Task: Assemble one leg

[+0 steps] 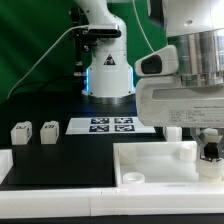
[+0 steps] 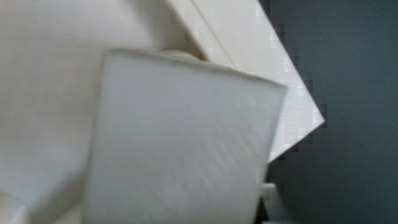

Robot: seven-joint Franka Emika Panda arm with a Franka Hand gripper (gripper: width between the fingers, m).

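Observation:
My gripper (image 1: 209, 152) hangs at the exterior view's right, over the far right part of the large white tray-like panel (image 1: 150, 168). It looks shut on a leg (image 1: 211, 150), a small white block whose dark tag shows between the fingers. In the wrist view this leg (image 2: 187, 135) fills most of the picture as a blurred white block, with the panel (image 2: 231, 40) behind it. The fingers themselves barely show there. Two more legs (image 1: 20, 133) (image 1: 47, 130) stand on the black table at the exterior view's left. Another small white piece (image 1: 172, 132) stands just behind the panel.
The marker board (image 1: 112, 125) lies flat in front of the robot base (image 1: 108, 75). A white raised piece (image 1: 5, 162) sits at the exterior view's left edge. The arm's white body (image 1: 185, 95) hides the far right of the table.

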